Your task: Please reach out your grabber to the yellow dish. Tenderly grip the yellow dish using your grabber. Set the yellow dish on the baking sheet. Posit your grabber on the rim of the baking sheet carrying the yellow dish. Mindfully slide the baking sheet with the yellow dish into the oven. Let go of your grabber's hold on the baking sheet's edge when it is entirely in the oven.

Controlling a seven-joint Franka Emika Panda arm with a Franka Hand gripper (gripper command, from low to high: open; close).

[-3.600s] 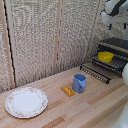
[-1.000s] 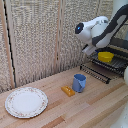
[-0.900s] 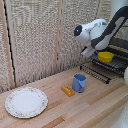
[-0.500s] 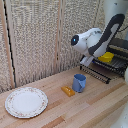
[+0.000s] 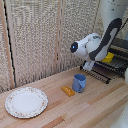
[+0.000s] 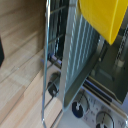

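Across the sequence we see the arm point(image 5: 95, 45) descend from the upper right corner of the exterior view and swing leftward; its rounded joint now hangs at center right, above the blue mug point(image 5: 79, 82), hiding more of the baking sheet point(image 5: 100, 74).

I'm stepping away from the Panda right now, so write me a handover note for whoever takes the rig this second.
Gripper: hangs by the outer end of the dark wire baking sheet; it is open, and no hold on anything shows.
Small round yellow dish: appears to sit on the baking sheet, partly hidden by the arm.
Baking sheet: sticks out of the dark grey countertop oven, not pushed in.
Done: dish seems to be on the sheet.
Left: grip the sheet's rim, slide it fully in, release.
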